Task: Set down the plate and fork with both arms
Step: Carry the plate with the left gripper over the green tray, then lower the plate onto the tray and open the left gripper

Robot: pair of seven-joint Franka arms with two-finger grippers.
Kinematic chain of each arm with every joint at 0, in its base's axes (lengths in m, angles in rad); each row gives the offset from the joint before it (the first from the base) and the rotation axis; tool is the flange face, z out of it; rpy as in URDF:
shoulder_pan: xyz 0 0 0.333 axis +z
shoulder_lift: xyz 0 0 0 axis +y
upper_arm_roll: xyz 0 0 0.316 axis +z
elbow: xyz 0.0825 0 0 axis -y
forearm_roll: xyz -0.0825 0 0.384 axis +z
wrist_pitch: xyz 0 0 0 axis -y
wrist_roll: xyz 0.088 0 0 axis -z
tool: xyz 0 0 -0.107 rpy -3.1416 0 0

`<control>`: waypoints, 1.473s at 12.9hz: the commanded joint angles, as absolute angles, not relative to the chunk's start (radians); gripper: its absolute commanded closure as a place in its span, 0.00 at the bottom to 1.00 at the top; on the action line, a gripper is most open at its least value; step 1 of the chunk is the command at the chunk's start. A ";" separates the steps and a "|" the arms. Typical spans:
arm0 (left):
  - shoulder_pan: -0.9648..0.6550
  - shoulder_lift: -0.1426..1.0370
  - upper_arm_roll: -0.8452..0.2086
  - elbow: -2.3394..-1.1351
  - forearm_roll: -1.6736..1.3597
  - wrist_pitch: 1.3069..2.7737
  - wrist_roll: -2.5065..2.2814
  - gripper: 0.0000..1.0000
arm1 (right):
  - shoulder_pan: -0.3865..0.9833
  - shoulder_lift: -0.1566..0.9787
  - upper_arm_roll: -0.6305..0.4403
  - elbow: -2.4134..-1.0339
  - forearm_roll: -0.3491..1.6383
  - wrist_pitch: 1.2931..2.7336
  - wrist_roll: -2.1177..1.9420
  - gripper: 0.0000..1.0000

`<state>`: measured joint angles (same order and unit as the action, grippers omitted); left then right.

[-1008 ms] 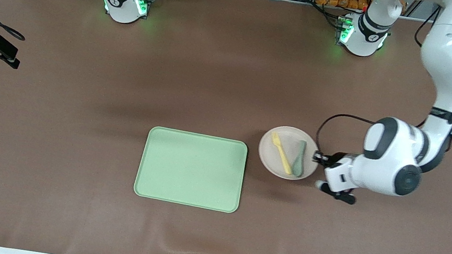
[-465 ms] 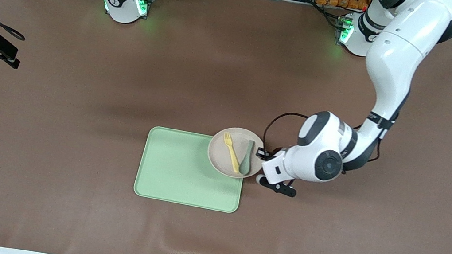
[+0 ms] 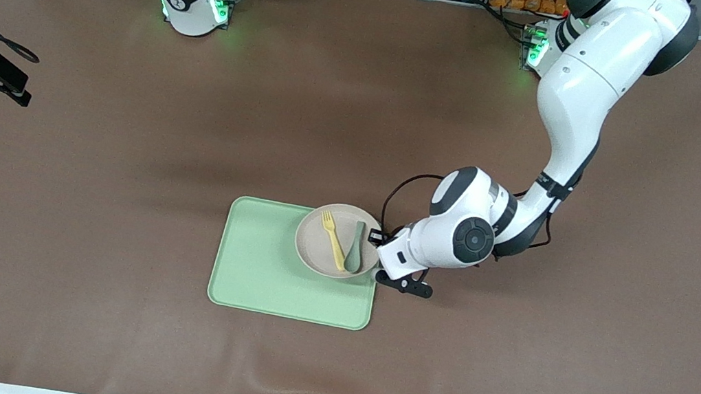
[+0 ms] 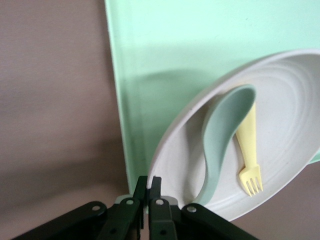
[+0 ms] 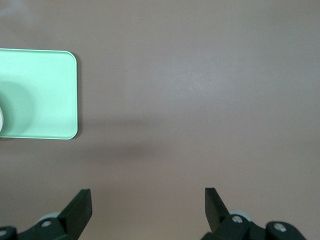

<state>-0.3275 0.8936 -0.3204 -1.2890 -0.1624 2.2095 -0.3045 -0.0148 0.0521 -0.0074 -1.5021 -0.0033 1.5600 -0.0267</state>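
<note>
From my station I see the left gripper [image 4: 148, 200] clenched on the rim of the plate [image 3: 314, 251], its two black fingers [image 4: 139, 192] pressed together with the thin raised edge pinched between them. The plate is round, shallow and matte beige, with faint concentric rings moulded into its well. It hangs over the corner of the tray [image 3: 257, 266] that lies toward the left arm's end of the table and farther from the front camera, and it throws a soft shadow on the tray's surface in the left wrist view.

The fork [image 3: 333, 240] lies in the plate: pale-yellow plastic, slim, with short stubby tines. Just beside it, touching near the handles, rests a spoon [image 3: 355, 248] of dull grey-green plastic with a curved stem and a smooth oval bowl.

The tray is a light-green rectangle with rounded corners and a low rolled lip, smooth and slightly satin. It sits on the table [image 3: 76, 218], which is covered with a brown, faintly grained mat that ripples a little at the edge nearest the front camera.

The right gripper [image 5: 148, 207] waits over bare mat well apart from the tray, its blunt black fingertips [image 5: 81, 202] spread wide and holding nothing.
</note>
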 commanded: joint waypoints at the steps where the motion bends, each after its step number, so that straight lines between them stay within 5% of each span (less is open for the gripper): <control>1: -0.382 0.942 -0.293 -1.236 -0.179 2.264 -0.337 1.00 | -0.018 0.058 -0.006 -1.488 -0.003 1.551 -0.029 0.00; 10: -0.431 0.991 -0.262 -1.235 -0.181 2.450 -0.380 1.00 | -0.018 0.058 -0.006 -1.488 -0.003 1.549 -0.029 0.00; 12: -0.430 0.991 -0.262 -1.236 -0.183 2.473 -0.412 0.76 | -0.020 0.060 -0.006 -1.488 -0.003 1.549 -0.029 0.00; 13: -0.430 0.991 -0.262 -1.236 -0.184 2.474 -0.432 0.48 | -0.020 0.060 -0.006 -1.488 -0.003 1.549 -0.029 0.00; 14: -0.431 0.991 -0.262 -1.236 -0.183 2.474 -0.434 0.00 | -0.020 0.058 -0.006 -1.488 -0.002 1.549 -0.029 0.00; 19: -0.422 0.937 -0.265 -1.252 -0.184 2.464 -0.462 0.00 | -0.020 0.061 -0.006 -1.488 -0.003 1.548 -0.029 0.00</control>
<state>-0.4146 0.9708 -0.2733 -1.2563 -0.1631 2.4696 -0.4377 -0.0148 0.0543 -0.0083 -1.5021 -0.0033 1.5593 -0.0267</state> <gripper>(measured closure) 0.286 0.000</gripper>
